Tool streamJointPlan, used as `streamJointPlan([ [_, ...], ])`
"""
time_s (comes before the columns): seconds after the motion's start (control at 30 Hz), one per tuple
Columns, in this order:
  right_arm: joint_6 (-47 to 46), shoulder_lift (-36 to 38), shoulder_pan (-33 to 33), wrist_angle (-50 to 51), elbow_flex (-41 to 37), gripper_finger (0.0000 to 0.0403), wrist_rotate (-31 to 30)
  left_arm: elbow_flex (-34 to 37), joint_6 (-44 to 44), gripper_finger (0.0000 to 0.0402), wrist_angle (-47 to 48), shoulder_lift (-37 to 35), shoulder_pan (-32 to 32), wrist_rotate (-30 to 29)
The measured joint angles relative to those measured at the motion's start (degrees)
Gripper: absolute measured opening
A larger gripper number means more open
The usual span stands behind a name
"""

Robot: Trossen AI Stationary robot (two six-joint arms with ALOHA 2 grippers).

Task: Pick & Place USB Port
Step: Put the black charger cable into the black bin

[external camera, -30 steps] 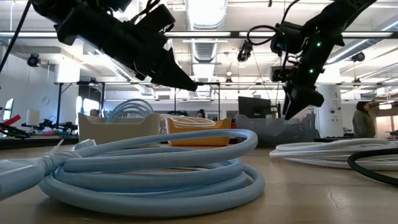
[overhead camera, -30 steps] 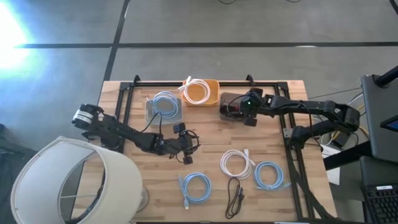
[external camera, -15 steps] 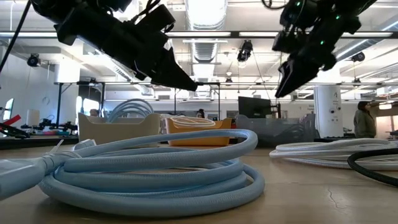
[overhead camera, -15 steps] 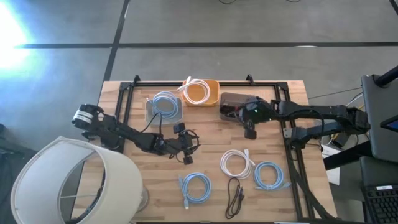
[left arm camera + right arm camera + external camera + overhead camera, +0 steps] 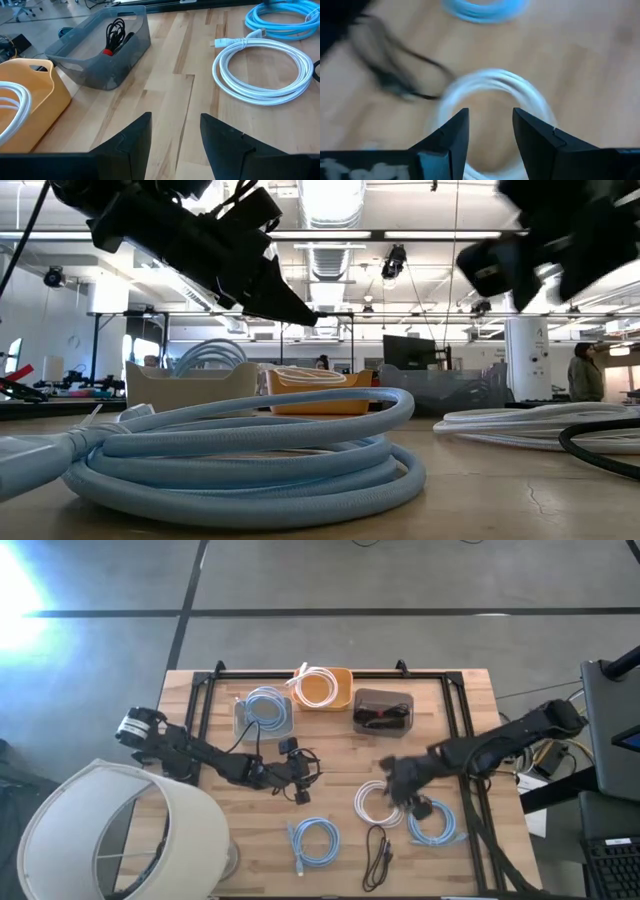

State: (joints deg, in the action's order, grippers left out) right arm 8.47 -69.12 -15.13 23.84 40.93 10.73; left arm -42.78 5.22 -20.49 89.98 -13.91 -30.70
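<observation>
right gripper [image 5: 407, 790] fingers apart, empty, over round white cable coil [image 5: 381, 804] | left gripper [image 5: 303, 780] apart, mid-table | black USB cable [image 5: 378, 717] in smooth grey bin [image 5: 383, 698], 12 o'clock | bare wood between

Grey floor [image 5: 330, 580] with dark seams around the wood table [image 5: 340, 830], bright glare [image 5: 20, 580] at the upper left from above. Low view: open workshop, exposed ceiling with ducts [image 5: 330, 255] and strip lights [image 5: 400, 235], white column [image 5: 522, 360], monitor [image 5: 408, 352] at the back, person [image 5: 583, 373] standing far right. White lampshade [image 5: 110, 830] by the table's lower-left corner, dark desk [image 5: 612, 730] past the right edge.
</observation>
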Motion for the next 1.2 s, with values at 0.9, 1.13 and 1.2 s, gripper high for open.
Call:
streamJointPlan([
  [0.9,-8.0,-29.5,-16.0,-21.5,4.8,0.0126,1.4,0.0,2.8,0.0172,2.1,0.0,0.0,6.6],
  [1.13,-3.1,-30.1,-16.0,-21.1,5.9,0.0101,1.4,0.0,2.7,0.0172,2.6,0.0,0.0,6.7],
  [1.2,-1.8,-29.9,-16.0,-21.1,5.8,0.0088,1.3,0.0,2.7,0.0172,2.6,0.0,0.0,6.7],
])
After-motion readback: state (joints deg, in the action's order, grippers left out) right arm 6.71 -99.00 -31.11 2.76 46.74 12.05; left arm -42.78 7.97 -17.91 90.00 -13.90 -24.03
